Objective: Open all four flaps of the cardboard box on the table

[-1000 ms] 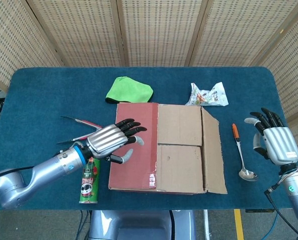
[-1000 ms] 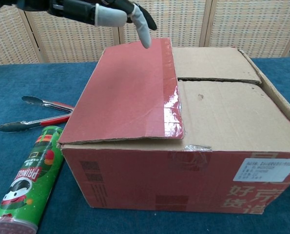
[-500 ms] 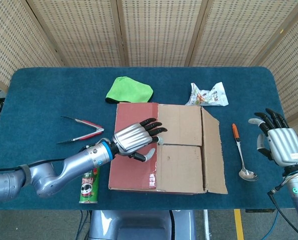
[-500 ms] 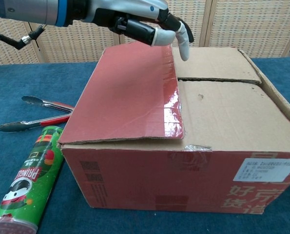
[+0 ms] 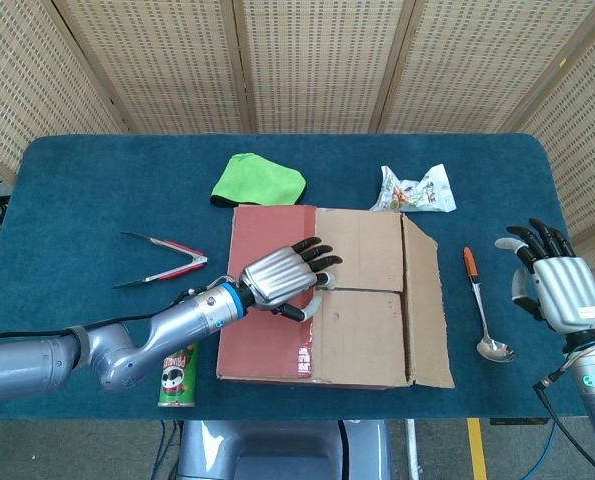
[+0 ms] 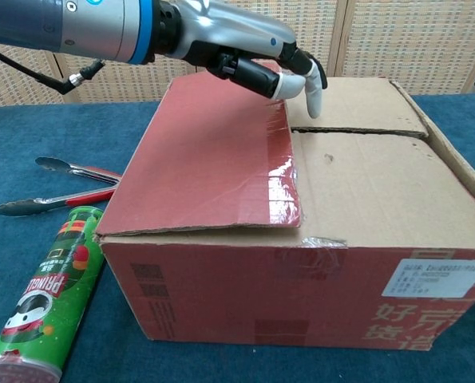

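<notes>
In the head view we see the brown cardboard box [image 5: 332, 296] at the middle of the blue table [image 5: 97, 190], its red-faced left flap [image 5: 267, 330] lying nearly flat and the plain inner flaps closed, so nothing inside shows. Our left hand [image 5: 282, 279] reaches over the red flap's inner edge, fingers spread and holding nothing. Our right hand [image 5: 555, 283] hovers off the table's right edge, fingers apart and empty. Around the box lie a green cloth [image 5: 258, 182], a crumpled snack packet [image 5: 413, 189], red-handled metal tongs [image 5: 162, 258], an orange-handled spoon [image 5: 482, 305] and a green Pringles can [image 5: 180, 375].

In the chest view the left hand [image 6: 253, 57] hangs above the box [image 6: 301, 307], one fingertip [image 6: 314, 97] pointing down near the seam beside the red flap [image 6: 213, 159]; we cannot tell whether it touches. The can [image 6: 45, 307] lies left of the box, the tongs [image 6: 57, 187] behind it.
</notes>
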`<move>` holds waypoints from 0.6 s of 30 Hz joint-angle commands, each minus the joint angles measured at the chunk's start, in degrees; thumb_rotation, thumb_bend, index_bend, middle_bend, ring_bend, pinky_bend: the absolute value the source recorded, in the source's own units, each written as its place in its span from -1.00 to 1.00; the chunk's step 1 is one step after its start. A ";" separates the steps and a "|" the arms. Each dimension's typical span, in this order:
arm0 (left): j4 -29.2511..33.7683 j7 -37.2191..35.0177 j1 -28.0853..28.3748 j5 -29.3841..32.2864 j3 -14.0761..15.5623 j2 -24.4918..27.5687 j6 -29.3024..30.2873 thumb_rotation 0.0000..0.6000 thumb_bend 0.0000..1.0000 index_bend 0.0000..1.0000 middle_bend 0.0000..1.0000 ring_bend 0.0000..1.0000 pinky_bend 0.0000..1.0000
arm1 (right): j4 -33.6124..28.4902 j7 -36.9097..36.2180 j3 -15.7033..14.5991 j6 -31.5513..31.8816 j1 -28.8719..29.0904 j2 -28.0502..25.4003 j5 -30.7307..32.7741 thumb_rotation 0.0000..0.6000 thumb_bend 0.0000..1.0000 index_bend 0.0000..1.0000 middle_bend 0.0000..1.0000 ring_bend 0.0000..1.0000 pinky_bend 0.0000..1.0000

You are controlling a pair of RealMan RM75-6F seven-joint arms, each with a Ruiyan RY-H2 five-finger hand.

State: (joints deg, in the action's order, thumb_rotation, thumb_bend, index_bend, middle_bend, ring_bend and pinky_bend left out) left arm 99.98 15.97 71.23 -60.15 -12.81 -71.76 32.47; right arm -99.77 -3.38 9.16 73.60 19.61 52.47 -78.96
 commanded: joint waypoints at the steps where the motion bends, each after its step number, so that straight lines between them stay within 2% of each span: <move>1: -0.45 1.47 0.93 1.68 1.07 -0.87 0.38 -0.67 0.28 -0.46 -0.81 -1.00 -1.00 | 0.28 -0.17 0.03 0.00 -0.11 0.10 0.02 1.00 0.65 -0.50 -0.66 -1.00 -0.83; 11: 0.51 4.81 2.72 5.76 3.48 -0.56 2.05 -0.68 0.27 -0.45 -0.70 -1.00 -1.00 | 1.52 -1.08 -0.19 0.46 -0.97 1.23 0.06 1.00 0.65 -0.50 -0.66 -1.00 -0.83; 18: 2.24 5.12 2.58 6.30 4.19 0.92 3.51 -0.68 0.27 -0.44 -0.60 -1.00 -1.00 | 3.02 -1.28 -0.37 1.61 -1.61 2.92 -0.59 1.00 0.65 -0.50 -0.66 -1.00 -0.83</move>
State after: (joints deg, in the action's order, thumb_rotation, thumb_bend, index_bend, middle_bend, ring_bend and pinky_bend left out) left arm 101.96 21.07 73.92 -53.79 -8.76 -71.07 35.79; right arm -96.87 -4.64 8.83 75.09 18.10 55.26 -79.48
